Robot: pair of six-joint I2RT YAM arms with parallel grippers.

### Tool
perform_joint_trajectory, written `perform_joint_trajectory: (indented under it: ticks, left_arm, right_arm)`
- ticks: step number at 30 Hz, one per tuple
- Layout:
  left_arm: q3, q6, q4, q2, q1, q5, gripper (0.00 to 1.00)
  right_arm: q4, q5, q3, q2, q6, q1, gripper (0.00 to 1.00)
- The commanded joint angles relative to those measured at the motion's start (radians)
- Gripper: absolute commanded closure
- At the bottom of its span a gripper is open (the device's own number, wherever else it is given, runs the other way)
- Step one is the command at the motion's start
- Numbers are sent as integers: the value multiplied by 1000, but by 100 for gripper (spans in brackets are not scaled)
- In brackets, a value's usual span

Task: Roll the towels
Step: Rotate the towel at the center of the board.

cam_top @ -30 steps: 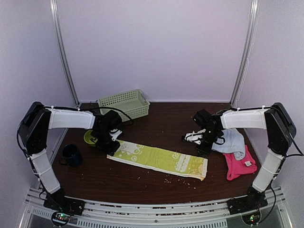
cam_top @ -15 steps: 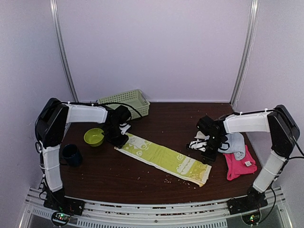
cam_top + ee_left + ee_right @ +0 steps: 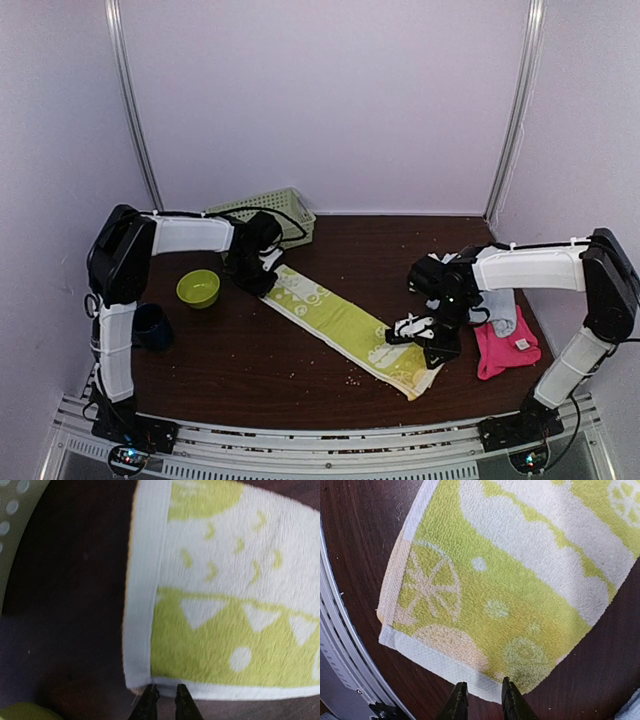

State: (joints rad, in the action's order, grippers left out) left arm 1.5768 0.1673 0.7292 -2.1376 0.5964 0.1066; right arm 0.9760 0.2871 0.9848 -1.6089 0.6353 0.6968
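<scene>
1. Starting nearest: the green towel [image 3: 345, 328] has its near-right end flat on the table, nearer the front edge than a second ago.
2. My right gripper [image 3: 481, 700] hovers over that end. Its jaws stand a narrow gap apart with nothing between them. It has come nearer, away from the blue towel [image 3: 497, 300].
3. The pink towel [image 3: 500, 350] lies crumpled at the near right, and the blue one lies just beyond it, partly behind my right arm. Neither has moved and neither is rolled. I see no cream towel.
4. On the left, the mug [image 3: 150, 325] sits near and the bowl [image 3: 198, 288] a little farther. My left arm half covered the bowl a second ago; now it is in full view.
5. The main change is the green towel. It lay at a gentler slant, and now it runs on a diagonal from far left to near right, stretched flat. I judge it is laid out for rolling, which has not begun.
6. My left gripper [image 3: 163, 702] is at the far-left corner, having carried that end back. Its tips are a sliver apart on the hem. I cannot tell whether cloth is still pinched.
7. Farthest, the basket [image 3: 285, 205] is now partly hidden by my left arm.
</scene>
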Motion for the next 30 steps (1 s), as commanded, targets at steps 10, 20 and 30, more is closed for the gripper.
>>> perform_joint_trajectory:
  ticks: [10,20,30]
  left_arm:
    - [65,57,-1,48,-10,-18,86]
    - [180,88,-121,-115,-3,-102,100]
    - [278,71,-149,-261,11,-100,100]
  right_arm:
    - [-128,-123,126,-23,76,-1,76]
    - [-171,-151,36,-33,113,13,81]
    - [-223,-149,-87,-67,127,182,85]
